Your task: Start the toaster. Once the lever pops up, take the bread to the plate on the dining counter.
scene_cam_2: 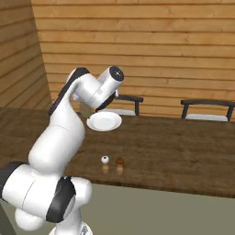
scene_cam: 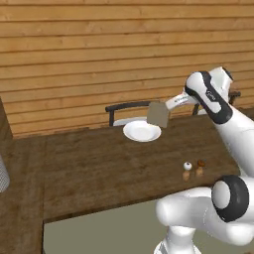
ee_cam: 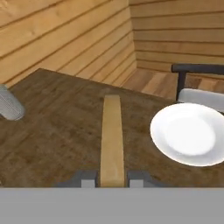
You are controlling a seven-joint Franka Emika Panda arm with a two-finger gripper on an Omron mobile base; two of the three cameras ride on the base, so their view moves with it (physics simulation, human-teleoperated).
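Observation:
The bread (scene_cam: 158, 114), a flat brown slice, hangs upright short of the white plate (scene_cam: 142, 131) on the dark wood dining counter (scene_cam: 99, 163). My gripper (scene_cam: 168, 106) is shut on its upper right edge. In the hand view the bread (ee_cam: 112, 138) runs edge-on up from between my fingertips (ee_cam: 88, 180), with my gripper (ee_cam: 112, 180) closed on it and the plate (ee_cam: 190, 134) lying to the right. From the right base view the arm covers most of the bread (scene_cam_2: 84, 109), left of the plate (scene_cam_2: 104, 121). The toaster and lever are out of view.
Two small shakers (scene_cam: 187, 171) (scene_cam: 200, 167) stand on the counter nearer the base. Dark chairs (scene_cam_2: 128, 103) (scene_cam_2: 206, 109) sit along the far side before the plank wall. A ribbed grey-white object (scene_cam: 2, 173) stands at the left edge.

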